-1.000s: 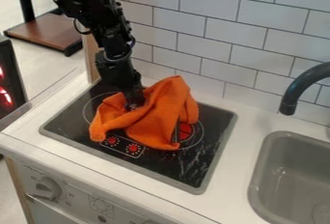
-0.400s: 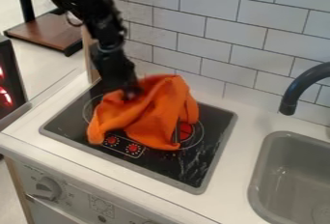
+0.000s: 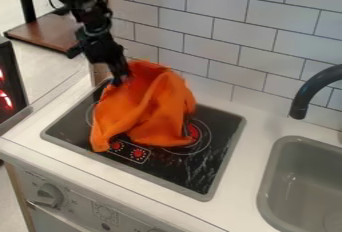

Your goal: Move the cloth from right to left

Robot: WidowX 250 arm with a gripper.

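Glowing with red patches, a dark panel (image 3: 12,63) stands at the far left edge, and we see a brown board (image 3: 48,32) with a black edge behind it. We find a rounded grey knob (image 3: 48,195) on the pale front panel (image 3: 80,207); the marks around it are too small for us to read. The jointed black arm (image 3: 79,7) comes down from the upper left, slanting rightward, to the gripper (image 3: 121,79), which we see pinched onto the upper left part of the cloth (image 3: 143,108). Soft, matte and orange, the cloth bunches into a rounded peak and hangs in loose folds over the left and middle of the glossy black cooktop (image 3: 200,168). Below it we make out small red control symbols (image 3: 137,154), and at its right a red burner mark (image 3: 194,132). Behind, we see smooth white rectangular tiles (image 3: 220,31) with dark joints. Rightmost are a curved dark faucet (image 3: 307,93) and a grey sink (image 3: 266,186) with rounded corners.
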